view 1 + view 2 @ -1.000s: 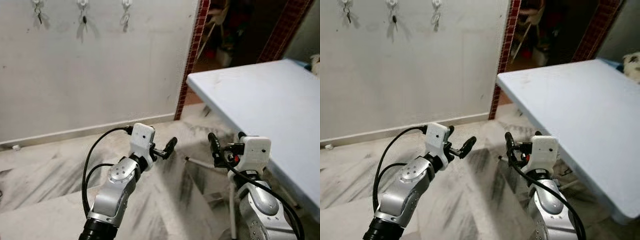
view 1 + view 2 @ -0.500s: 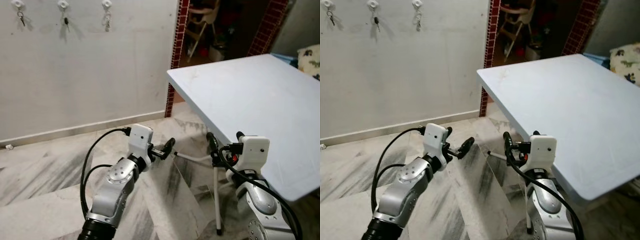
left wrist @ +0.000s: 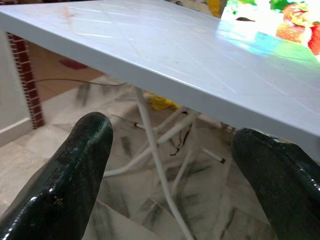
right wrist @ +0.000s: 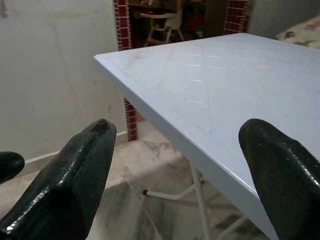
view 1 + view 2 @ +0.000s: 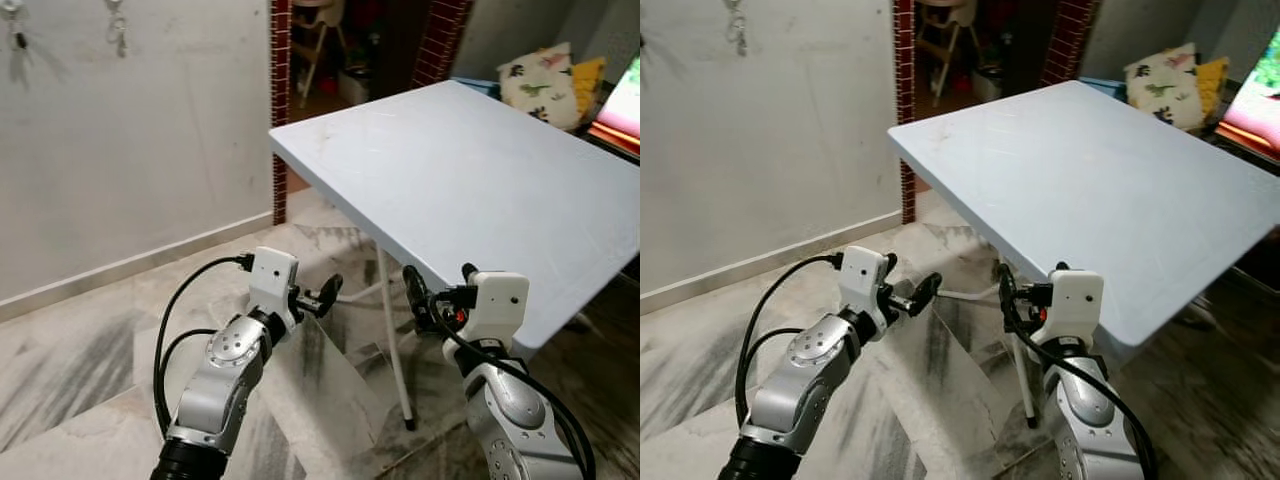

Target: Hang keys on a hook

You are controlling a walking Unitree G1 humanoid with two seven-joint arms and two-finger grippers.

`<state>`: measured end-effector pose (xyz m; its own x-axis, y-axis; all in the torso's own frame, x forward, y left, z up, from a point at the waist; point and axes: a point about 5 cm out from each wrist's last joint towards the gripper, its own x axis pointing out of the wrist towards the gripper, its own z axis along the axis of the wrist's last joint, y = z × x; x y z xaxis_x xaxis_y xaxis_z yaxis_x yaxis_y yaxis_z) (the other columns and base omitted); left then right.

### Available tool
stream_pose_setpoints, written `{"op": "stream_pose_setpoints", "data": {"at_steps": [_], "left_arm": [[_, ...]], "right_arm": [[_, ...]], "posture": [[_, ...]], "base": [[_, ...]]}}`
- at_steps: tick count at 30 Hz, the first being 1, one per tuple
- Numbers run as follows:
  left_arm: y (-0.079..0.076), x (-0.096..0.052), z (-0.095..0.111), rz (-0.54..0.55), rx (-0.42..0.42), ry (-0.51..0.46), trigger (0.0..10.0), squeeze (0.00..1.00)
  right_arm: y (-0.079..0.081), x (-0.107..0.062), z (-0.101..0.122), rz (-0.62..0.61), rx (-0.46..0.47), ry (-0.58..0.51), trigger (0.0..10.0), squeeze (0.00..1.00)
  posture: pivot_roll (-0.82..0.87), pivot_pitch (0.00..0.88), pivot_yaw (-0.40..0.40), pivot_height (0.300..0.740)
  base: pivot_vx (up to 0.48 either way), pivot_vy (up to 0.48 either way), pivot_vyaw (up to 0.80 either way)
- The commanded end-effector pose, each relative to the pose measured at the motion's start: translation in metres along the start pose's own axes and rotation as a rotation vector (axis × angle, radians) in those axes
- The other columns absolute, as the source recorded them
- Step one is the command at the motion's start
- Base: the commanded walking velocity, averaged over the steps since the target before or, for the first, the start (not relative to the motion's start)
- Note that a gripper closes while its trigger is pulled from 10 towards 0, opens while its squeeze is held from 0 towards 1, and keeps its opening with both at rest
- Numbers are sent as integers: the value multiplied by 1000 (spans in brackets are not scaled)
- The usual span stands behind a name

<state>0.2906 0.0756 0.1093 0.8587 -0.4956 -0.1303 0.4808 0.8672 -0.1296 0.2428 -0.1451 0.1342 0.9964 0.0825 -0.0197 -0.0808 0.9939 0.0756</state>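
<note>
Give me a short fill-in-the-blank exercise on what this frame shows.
1. Both the left gripper and the right gripper hold ____.
2. The fingers of both grippers are ____.
3. The table top is pale ____.
4. Keys hang from a hook on the ____.

Missing words: nothing; open; blue; wall

Before me stands a pale blue table on marble floor; white wall left, brick pillar beyond.
</note>
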Motion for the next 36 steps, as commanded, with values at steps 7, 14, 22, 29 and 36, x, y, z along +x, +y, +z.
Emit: {"op": "stream_pose_setpoints", "data": {"at_steps": [7,14,22,29,36], "left_arm": [[-6,3,9,-23,-7,-35,10000,0],[-7,3,10,-25,2,-32,10000,0],[-6,2,8,-17,11,-15,10000,0],[-3,-1,5,-22,12,5,10000,0],[3,-6,3,-24,19,20,10000,0]], "right_arm": [[-4,3,4,-18,-21,-10,10000,0],[-5,3,4,-27,-18,-14,10000,0],[-5,1,5,-36,-21,-16,10000,0],[-6,1,6,-40,-12,-22,10000,0],[-4,1,8,-35,9,-32,10000,0]], "posture": [[64,26,-77,740],[65,26,-77,740],[62,31,-75,740],[58,34,-74,740],[59,39,-71,740]], "base": [[0,0,-798],[0,0,-800],[0,0,-798],[0,0,-765],[0,0,-213]]}}
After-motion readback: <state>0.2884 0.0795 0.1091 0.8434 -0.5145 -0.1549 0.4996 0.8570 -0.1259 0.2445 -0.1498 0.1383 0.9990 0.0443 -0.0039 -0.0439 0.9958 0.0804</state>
